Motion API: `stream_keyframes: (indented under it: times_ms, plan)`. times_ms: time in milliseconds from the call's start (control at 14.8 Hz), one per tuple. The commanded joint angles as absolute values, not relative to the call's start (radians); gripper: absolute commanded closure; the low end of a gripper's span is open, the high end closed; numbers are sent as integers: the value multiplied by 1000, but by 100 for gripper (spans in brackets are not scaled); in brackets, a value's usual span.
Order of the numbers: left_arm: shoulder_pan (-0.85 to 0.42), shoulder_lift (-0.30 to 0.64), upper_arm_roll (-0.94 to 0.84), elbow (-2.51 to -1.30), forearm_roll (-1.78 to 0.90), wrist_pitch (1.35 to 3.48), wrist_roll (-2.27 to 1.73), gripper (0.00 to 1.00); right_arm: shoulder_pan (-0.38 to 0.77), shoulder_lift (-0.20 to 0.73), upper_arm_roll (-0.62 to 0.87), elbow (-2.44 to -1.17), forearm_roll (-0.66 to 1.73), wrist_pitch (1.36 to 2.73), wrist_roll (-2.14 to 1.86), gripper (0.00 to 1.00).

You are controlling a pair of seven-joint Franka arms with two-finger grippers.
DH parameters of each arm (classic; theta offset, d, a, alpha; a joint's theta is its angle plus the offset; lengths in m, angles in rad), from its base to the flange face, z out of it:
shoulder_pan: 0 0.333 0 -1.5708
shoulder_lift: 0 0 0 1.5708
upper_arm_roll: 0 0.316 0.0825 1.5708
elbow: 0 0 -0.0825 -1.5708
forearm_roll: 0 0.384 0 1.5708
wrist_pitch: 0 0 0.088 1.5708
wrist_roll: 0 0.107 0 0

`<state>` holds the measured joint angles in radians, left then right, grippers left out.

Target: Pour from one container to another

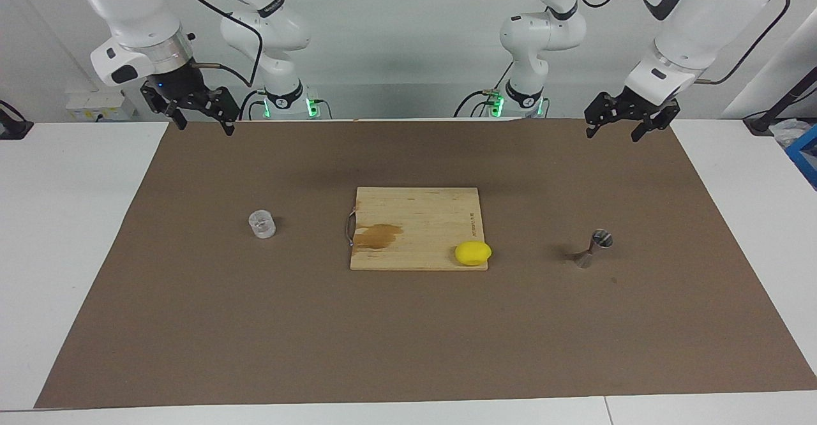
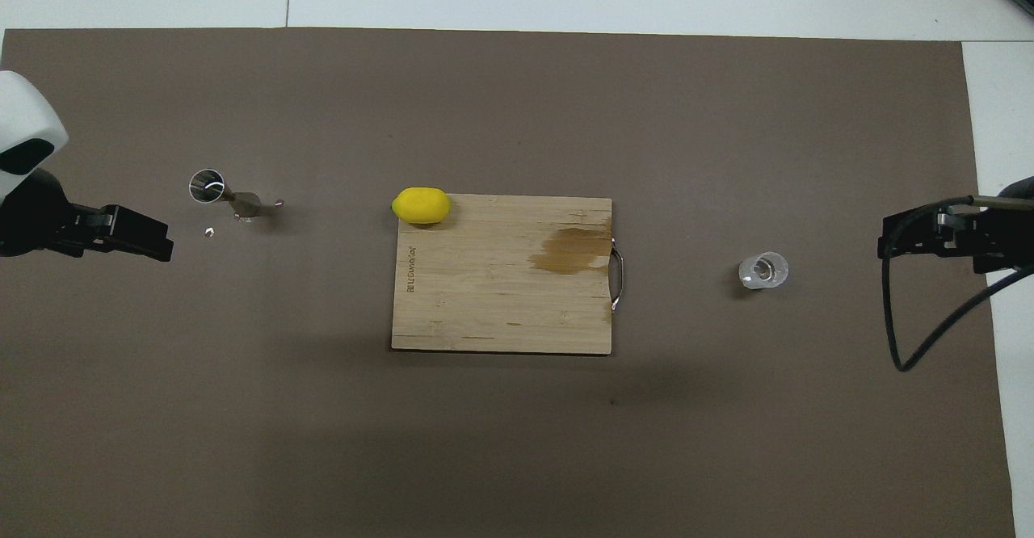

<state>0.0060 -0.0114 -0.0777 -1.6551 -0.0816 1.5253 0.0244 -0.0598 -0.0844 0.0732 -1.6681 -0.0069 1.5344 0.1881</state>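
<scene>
The clear glass cup stands upright on the brown mat toward the right arm's end; it also shows in the overhead view. What it holds I cannot tell. The steel hourglass jigger stands on the mat toward the left arm's end, also seen from above. My right gripper hangs open and empty in the air over its own end of the mat, apart from the cup. My left gripper hangs open and empty over the opposite end, apart from the jigger. The right arm waits; the left arm is moving.
A wooden cutting board with a dark stain and a metal handle lies mid-mat between cup and jigger. A yellow lemon sits on the board's corner toward the jigger, farther from the robots. The brown mat covers the white table.
</scene>
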Motion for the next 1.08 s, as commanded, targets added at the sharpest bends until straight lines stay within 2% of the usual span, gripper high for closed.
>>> stream_keyframes:
  times_ms: [0,203,609,1015]
  plan:
    - [29,40,-66,-1677,-179,1551,-134,0,-72,-101,77,-1681,14,1532,193,0]
    - [99,67,-66,-1707,-363,1603,-397,0,-72,-101,77,-1681,14,1531,193,0]
    - [202,64,-66,-1877,-693,1831,-874,0,-72,-101,77,-1681,14,1531,193,0]
    - [305,84,-67,-2042,-994,2035,-1081,0,-72,-101,77,-1681,14,1531,193,0]
